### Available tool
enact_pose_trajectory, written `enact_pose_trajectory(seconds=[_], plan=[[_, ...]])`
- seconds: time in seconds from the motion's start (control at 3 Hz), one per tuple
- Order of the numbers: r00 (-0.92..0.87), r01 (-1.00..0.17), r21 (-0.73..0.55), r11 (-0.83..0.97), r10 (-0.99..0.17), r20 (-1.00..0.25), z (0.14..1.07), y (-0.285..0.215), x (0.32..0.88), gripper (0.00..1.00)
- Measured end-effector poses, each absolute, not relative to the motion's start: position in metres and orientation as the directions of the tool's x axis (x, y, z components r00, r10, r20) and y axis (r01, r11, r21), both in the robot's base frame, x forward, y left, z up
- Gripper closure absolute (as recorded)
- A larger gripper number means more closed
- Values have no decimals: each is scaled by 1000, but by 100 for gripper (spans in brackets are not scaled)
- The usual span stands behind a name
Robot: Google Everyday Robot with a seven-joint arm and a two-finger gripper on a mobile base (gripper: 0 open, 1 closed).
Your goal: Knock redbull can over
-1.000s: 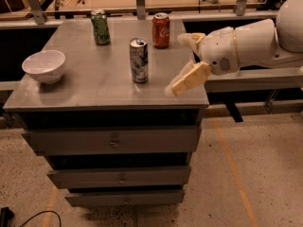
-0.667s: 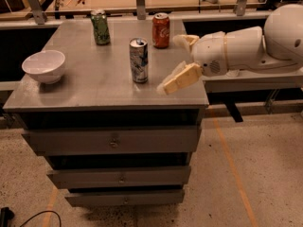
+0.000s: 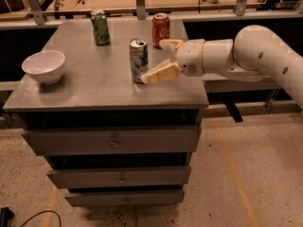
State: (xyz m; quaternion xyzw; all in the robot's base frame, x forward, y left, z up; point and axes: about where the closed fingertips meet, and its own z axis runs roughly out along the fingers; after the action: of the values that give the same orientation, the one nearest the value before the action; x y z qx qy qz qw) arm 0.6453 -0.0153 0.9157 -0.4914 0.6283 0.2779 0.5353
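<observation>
Gripper (image 3: 153, 60), fingers spread open and holding nothing, has advanced leftward across the cabinet top (image 3: 90, 91) over the last second. Its lower finger (image 3: 161, 73) now reaches the right side of the redbull can (image 3: 138, 60), at or just short of contact. The can stands upright mid-surface; the toppling push appears imminent but not yet done.
</observation>
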Motion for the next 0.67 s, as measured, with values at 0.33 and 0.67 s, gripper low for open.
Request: enact_pose_trajectory(seconds=[0.33,0.67], plan=[[52,-900,-187,394,-329,-943,906,-13,669,0],[49,-896,-184,405,-321,-946,901,-2,691,18]])
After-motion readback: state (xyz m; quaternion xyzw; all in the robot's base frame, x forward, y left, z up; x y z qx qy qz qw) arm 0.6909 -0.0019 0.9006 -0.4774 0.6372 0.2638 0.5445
